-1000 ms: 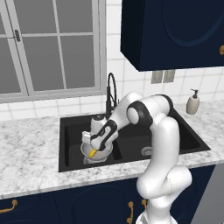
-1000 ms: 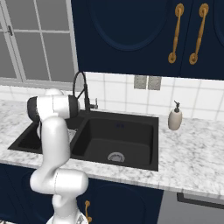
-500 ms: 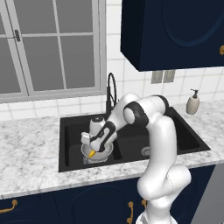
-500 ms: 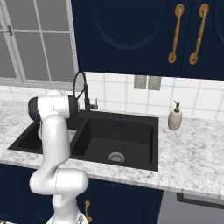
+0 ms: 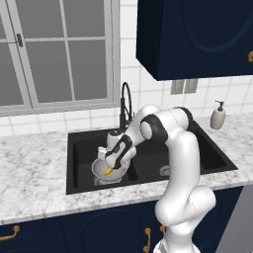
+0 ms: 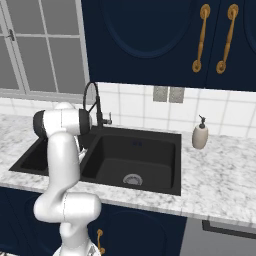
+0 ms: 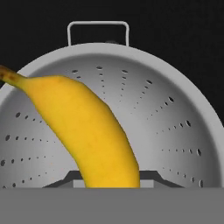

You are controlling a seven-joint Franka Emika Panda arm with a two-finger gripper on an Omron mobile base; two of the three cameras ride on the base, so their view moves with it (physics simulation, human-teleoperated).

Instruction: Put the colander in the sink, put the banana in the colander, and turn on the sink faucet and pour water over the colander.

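From the left base view, the gripper is down in the left side of the sink, over the colander, pinching the banana.

From the right base view, the faucet stands behind the sink.

In the hand view, the banana hangs inside the colander. It looks light, soft and smooth, so the middle seems the best place to hold it, gently.

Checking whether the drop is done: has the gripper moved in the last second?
No. In the left base view the gripper stays over the colander in the sink's left basin, banana gripped.
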